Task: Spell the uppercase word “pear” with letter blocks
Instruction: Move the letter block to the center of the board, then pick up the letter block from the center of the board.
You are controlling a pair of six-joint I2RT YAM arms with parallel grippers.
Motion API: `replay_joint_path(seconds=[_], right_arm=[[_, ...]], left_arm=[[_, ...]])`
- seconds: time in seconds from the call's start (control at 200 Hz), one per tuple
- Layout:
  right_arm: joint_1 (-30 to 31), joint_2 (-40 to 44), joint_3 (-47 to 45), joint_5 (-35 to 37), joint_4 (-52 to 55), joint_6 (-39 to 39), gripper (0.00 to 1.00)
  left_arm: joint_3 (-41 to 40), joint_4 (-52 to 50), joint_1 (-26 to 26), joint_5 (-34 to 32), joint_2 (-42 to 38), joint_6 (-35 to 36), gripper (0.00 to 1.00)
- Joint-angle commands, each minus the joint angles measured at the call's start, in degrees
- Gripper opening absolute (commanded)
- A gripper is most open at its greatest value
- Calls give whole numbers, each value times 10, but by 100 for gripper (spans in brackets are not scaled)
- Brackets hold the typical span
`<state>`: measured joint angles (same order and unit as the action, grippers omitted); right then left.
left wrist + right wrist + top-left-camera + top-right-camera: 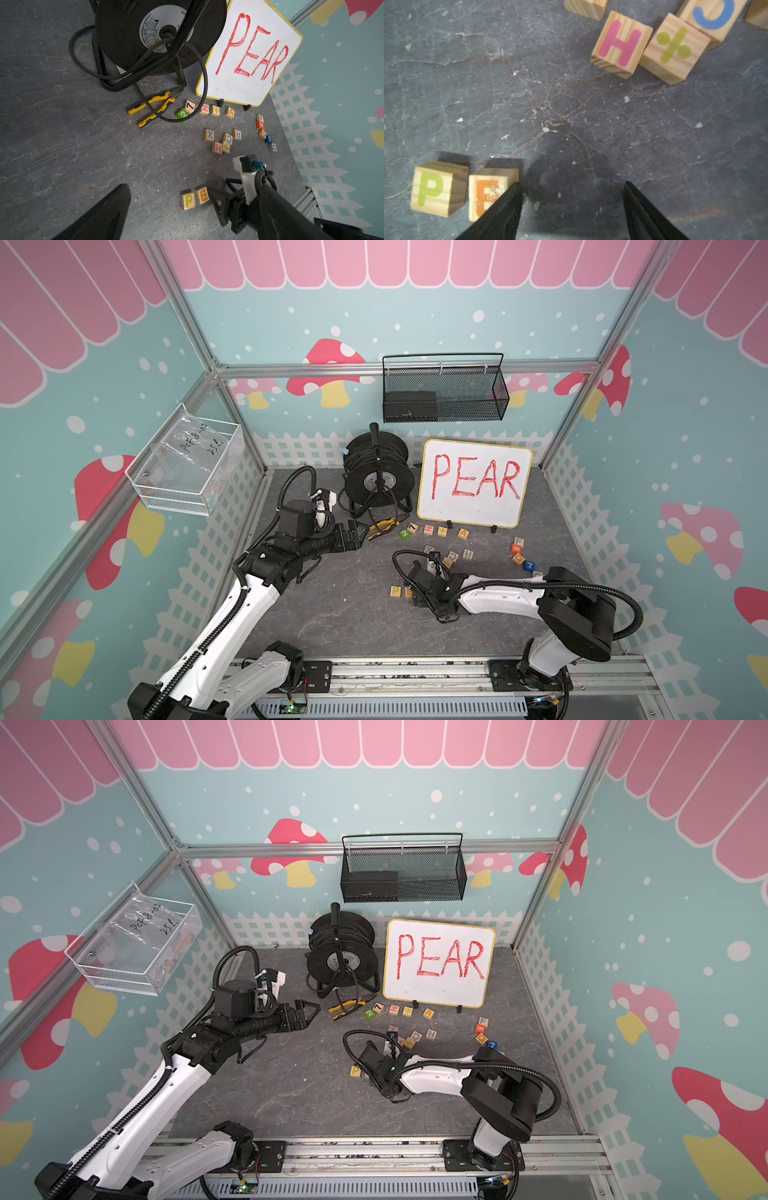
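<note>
The right gripper (571, 207) stood open and empty, low over the dark grey stone-patterned desk (571, 108). One black finger (500, 218) covered the edge of the natural-wood cube with orange E (485, 187); whether they touched, I could not tell. The natural-wood cube with yellow-green P (436, 189) lay just beside the E cube. The desk was bare between the jaws and up to the pink H cube (620, 43). The orange A cube (230, 112) sat at the foot of the white board with red PEAR (249, 87), and the blue R cube (237, 134) sat in the middle cluster. The left gripper (311, 1013) hung wide open and empty near the yellow-handled pliers (347, 1006).
</note>
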<state>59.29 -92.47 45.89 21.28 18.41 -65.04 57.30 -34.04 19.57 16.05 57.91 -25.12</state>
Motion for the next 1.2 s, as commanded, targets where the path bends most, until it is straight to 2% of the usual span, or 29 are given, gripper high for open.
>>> replay_joint_path(seconds=[0.0,0.25,0.676,0.851,1.006,1.196], right_arm=[[0,-17,7,-17,-2,0,77],[0,-26,13,-33,-14,27,77],[0,-30,20,-52,-11,12,76],[0,-12,27,-29,7,20,76],[-2,23,43,20,42,34,77],[-33,78,48,60,62,46,79]], left_arm=[[8,-2,0,-4,-1,5,99],[7,-2,0,-4,1,4,99],[8,-3,1,-3,0,4,100],[7,-3,0,-3,3,5,99],[7,0,1,5,13,7,100],[5,3,1,-6,22,17,99]])
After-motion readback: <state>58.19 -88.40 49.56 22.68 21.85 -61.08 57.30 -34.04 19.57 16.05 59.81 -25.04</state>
